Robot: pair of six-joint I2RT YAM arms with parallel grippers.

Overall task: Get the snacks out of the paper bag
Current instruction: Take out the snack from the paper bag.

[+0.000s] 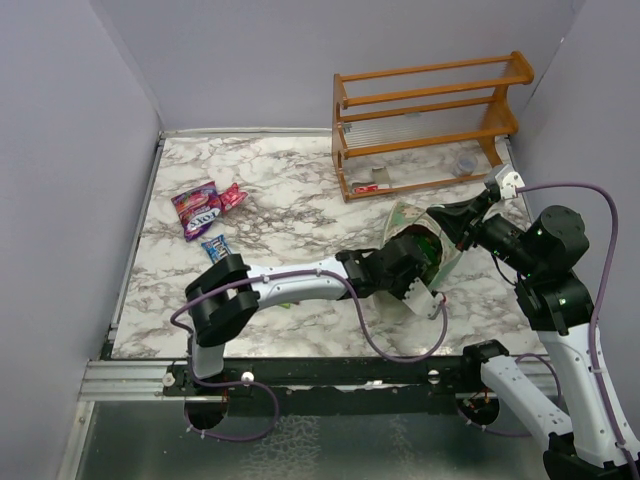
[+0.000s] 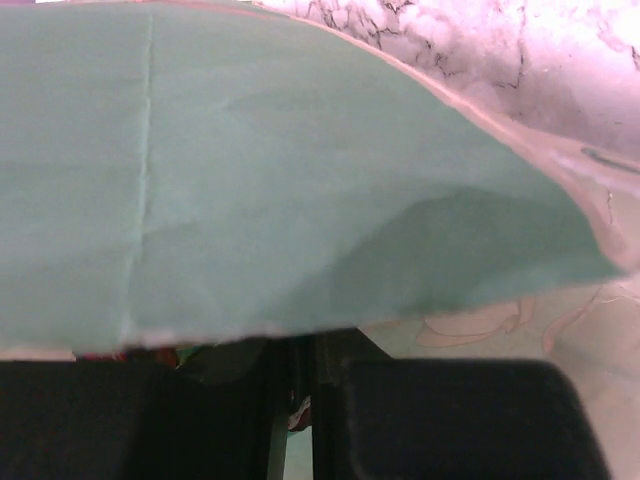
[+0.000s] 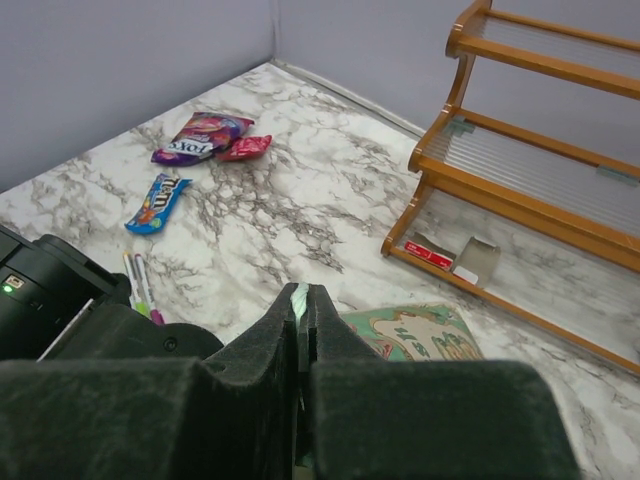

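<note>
Reaching into the bag (image 1: 408, 218) from the left, with the left claw (image 1: 428, 262) at the mouth and so deep that its own view shows little but green paper. Upright near the rack (image 1: 430, 110), mouth up, long axis running up from the table. Puts any contents down below the left claw, further in, so clearly the nearer one for the pull. Right claw (image 3: 302, 300) clamped flat on a thin green edge of the bag, pinning it. Left pads (image 2: 420, 410) close together with only a slit between; cannot tell whether a packet is pinched there. Three snacks out on the bench (image 1: 300, 200), well apart from the bag: purple packet (image 1: 195, 208), pink packet (image 1: 232, 197) just beside it, blue packet (image 1: 215, 246) nearer the arms. Bag's inside mostly hidden, save some green seen from above and a scrap of red and green under the paper's lower edge, too little to name.
</note>
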